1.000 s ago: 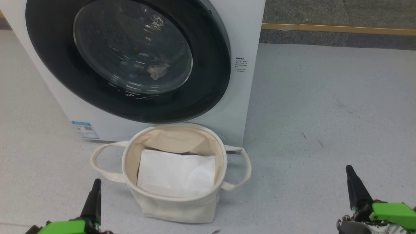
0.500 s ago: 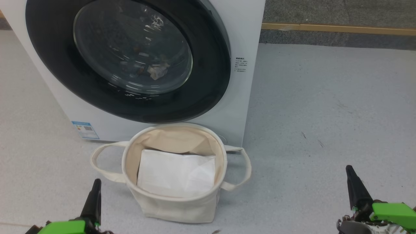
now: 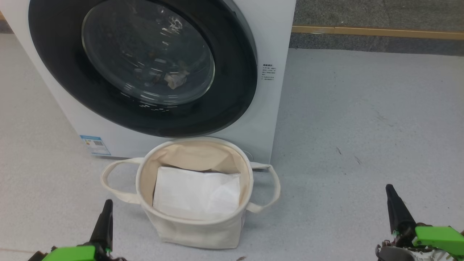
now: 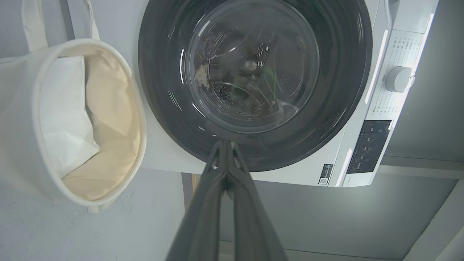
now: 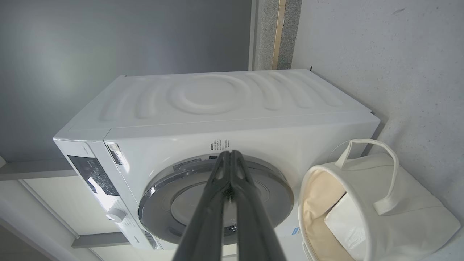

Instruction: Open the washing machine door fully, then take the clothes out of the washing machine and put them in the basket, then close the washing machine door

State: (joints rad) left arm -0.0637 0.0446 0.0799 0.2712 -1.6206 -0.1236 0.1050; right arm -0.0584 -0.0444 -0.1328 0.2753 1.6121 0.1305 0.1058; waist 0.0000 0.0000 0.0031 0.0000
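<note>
The white washing machine (image 3: 270, 108) stands ahead with the washing machine door (image 3: 235, 90) flat against its front, black rim around a clear glass bowl. Through the glass a little of the clothes (image 3: 175, 79) shows as a pale crumpled bit, also visible in the left wrist view (image 4: 200, 76). The cream basket (image 3: 195, 232) sits on the floor right before the machine. My left gripper (image 3: 107, 203) is shut and empty, low and left of the basket. My right gripper (image 3: 389, 188) is shut and empty, far to the basket's right. Both wrist views show the fingers pressed together: left (image 4: 225, 143), right (image 5: 229, 153).
A flat white sheet (image 3: 197, 194) lies inside the basket. A blue label (image 3: 95, 144) marks the machine's lower front. The control panel and knob (image 4: 397, 78) sit at the machine's top. Open grey floor (image 3: 362, 127) stretches right, ending at a wooden strip (image 3: 377, 32).
</note>
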